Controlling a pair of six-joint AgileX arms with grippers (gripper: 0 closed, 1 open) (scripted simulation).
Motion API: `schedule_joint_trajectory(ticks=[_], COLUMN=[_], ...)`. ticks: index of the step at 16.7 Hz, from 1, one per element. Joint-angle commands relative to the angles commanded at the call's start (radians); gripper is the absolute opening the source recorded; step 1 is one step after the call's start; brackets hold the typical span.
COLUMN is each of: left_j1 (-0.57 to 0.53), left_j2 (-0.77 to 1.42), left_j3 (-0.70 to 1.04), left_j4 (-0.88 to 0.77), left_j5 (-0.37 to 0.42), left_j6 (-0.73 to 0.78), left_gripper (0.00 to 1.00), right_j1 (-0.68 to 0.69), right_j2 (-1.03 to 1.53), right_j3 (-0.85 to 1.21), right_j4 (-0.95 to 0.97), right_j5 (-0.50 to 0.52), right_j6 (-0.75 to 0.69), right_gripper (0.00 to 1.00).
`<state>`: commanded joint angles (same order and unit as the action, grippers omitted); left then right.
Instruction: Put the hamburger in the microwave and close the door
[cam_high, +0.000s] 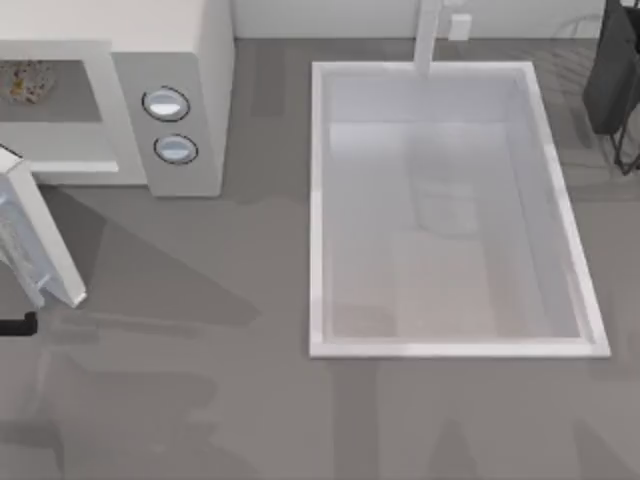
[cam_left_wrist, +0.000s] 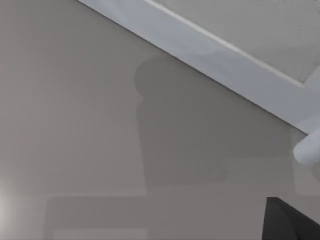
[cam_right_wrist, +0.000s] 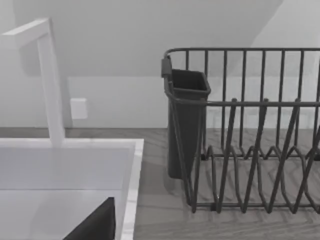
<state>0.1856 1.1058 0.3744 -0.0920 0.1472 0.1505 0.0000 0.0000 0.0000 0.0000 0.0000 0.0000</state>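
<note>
**Hamburger inside, door open**

From above I see the hamburger (cam_high: 28, 81) lying in the microwave (cam_high: 205, 100) cavity at the table's far left; the door (cam_high: 40, 245) stands swung out toward the front, not shut; a dark piece of my left gripper (cam_high: 18, 325) pokes in at the left edge just below the door, and I cannot tell how its fingers stand; my right wrist view faces the sink (cam_right_wrist: 131, 175), faucet (cam_right_wrist: 50, 80) and dish rack (cam_right_wrist: 250, 130).
</note>
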Motion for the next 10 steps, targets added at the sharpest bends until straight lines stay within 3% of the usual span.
schedule_joint_trajectory(ticks=[4, 10], left_j1=[-0.166, -0.186], left_j2=[-0.059, -0.063], left_j3=[-0.033, -0.032], left_j4=[0.004, 0.007], left_j5=[-0.11, -0.126], left_j6=[-0.122, -0.142], left_gripper=[0.0, 0.0], right_j1=[0.0, 0.0], right_j2=[0.0, 0.0], right_j3=[0.0, 0.0], right_j4=[0.0, 0.0], right_j5=[0.0, 0.0], right_j6=[0.0, 0.0], right_gripper=[1.0, 1.0])
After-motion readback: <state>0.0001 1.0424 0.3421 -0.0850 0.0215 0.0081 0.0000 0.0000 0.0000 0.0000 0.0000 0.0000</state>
